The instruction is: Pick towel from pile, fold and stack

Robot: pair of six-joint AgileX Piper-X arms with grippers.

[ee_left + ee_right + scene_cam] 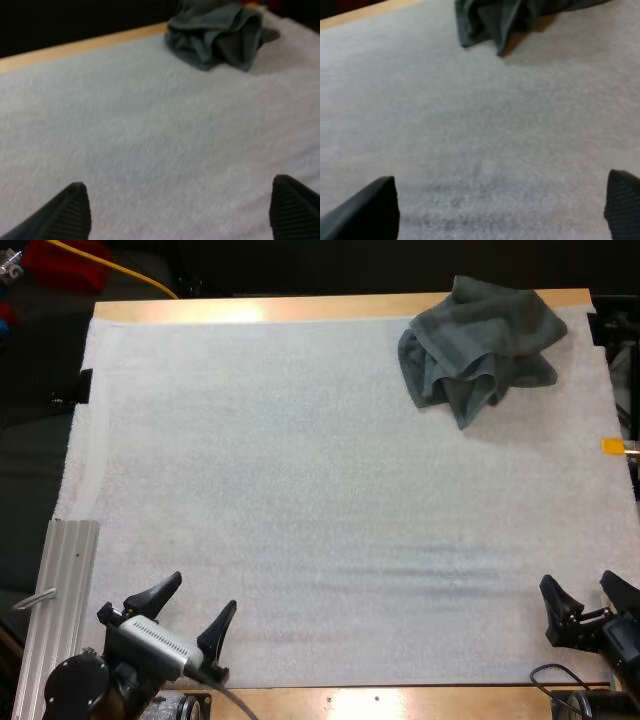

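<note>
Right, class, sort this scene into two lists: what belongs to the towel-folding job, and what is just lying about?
Belongs to the job:
crumpled towel
left gripper, open
right gripper, open

Just lying about or background:
metal rail beside the mat's left edge
white mat
wooden table

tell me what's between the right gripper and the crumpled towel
Only bare white mat lies between the right gripper and the crumpled towel; the high and right wrist views show it.

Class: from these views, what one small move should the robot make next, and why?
Probably reach the right gripper forward toward the crumpled towel: it lies untouched at the mat's far right, on that arm's side, and the gripper is open and empty.
</note>
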